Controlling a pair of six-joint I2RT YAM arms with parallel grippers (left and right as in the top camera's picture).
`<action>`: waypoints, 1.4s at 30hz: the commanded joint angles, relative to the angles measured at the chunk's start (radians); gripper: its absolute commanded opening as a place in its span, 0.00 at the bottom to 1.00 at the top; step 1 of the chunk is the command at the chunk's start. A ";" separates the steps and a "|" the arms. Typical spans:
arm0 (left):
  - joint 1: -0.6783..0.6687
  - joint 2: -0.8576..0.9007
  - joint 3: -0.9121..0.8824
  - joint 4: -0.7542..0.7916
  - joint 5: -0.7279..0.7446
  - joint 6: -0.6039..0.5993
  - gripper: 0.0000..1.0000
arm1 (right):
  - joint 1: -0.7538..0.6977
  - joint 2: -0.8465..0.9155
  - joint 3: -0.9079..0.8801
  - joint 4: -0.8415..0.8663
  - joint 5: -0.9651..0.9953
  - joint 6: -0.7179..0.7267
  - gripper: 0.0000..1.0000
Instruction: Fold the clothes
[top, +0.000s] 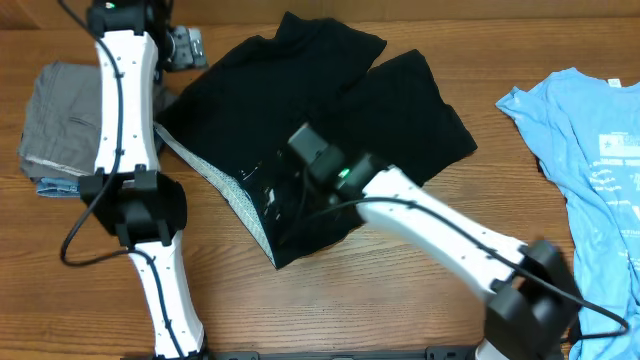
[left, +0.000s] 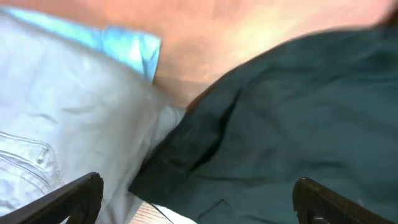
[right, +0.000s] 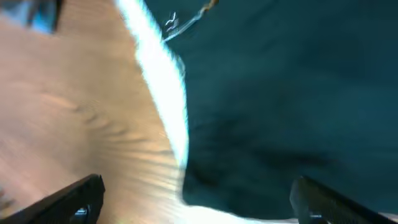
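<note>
The black shirt (top: 340, 100) lies spread and creased on the middle of the table, with a pale strip (top: 210, 180) along its near left edge. A light blue T-shirt (top: 600, 150) with white print lies at the right. My left gripper (top: 190, 47) hovers open at the black shirt's far left corner. In the left wrist view, the left gripper (left: 199, 199) has wide-apart fingers that hold nothing over the black shirt (left: 292, 124). My right gripper (top: 272, 195) is over the shirt's near left part. In the blurred right wrist view, the right gripper (right: 199, 199) is open above the black shirt (right: 286, 99) and the pale strip (right: 161, 81).
A grey folded garment (top: 65, 115) lies at the left edge, on top of something blue, right beside my left arm (top: 125, 100). In the left wrist view the grey garment (left: 68, 112) touches the black shirt. Bare wooden table (top: 400, 270) shows in front.
</note>
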 joint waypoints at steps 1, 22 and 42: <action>-0.010 -0.205 0.064 -0.053 0.355 -0.045 0.67 | -0.173 -0.122 0.080 -0.120 0.179 -0.103 1.00; -0.500 0.169 0.030 -0.343 0.311 -0.136 0.04 | -0.720 0.242 0.070 0.039 0.128 -0.484 0.04; -0.576 0.190 -0.401 -0.291 0.259 -0.177 0.04 | -0.742 0.303 0.069 0.010 0.138 -0.476 0.04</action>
